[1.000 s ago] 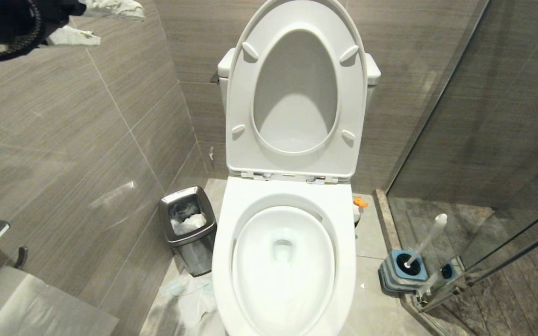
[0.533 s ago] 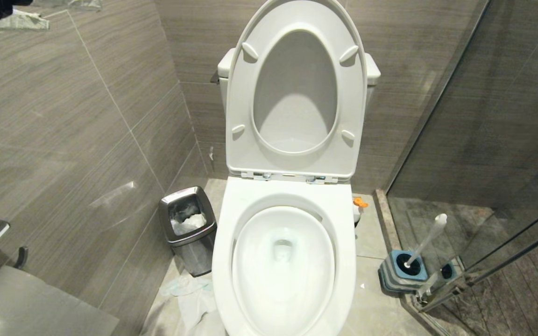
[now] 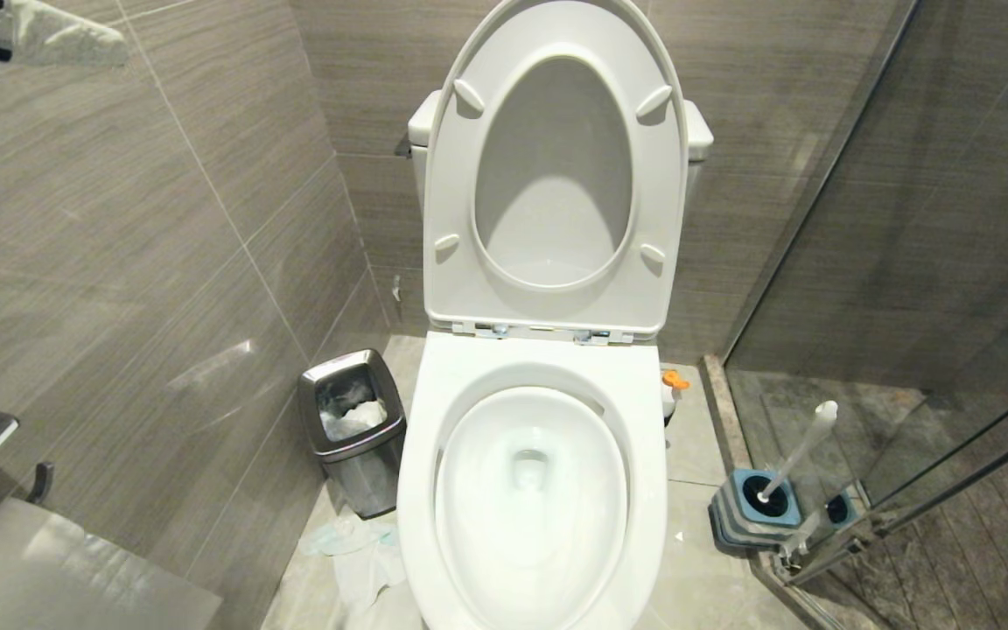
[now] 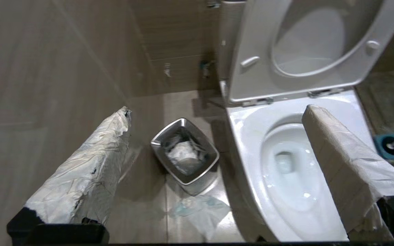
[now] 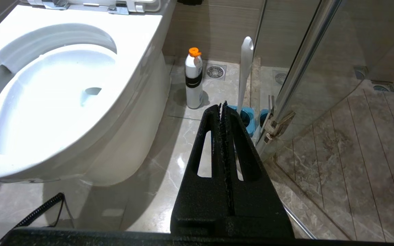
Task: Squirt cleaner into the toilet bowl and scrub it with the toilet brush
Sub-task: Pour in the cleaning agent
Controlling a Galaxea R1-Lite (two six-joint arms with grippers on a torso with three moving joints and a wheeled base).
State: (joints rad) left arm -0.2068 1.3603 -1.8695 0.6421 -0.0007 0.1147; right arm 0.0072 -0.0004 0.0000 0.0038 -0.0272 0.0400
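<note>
White glossy toilet bowl (image 3: 532, 490), lid up | left hand (image 4: 214, 112) spread empty | right hand (image 5: 223, 106) closed empty

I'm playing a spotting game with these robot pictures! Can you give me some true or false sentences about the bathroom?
1. The toilet bowl's seat and lid are up. True.
2. The toilet brush is inside the bowl. False: it stands in its blue holder on the floor.
3. The waste bin is empty. False: crumpled paper lies in it.
4. The left gripper is open, holding nothing. True.
5. The right gripper holds the white bottle. False: it is shut and empty; the bottle stands beside the toilet.
</note>
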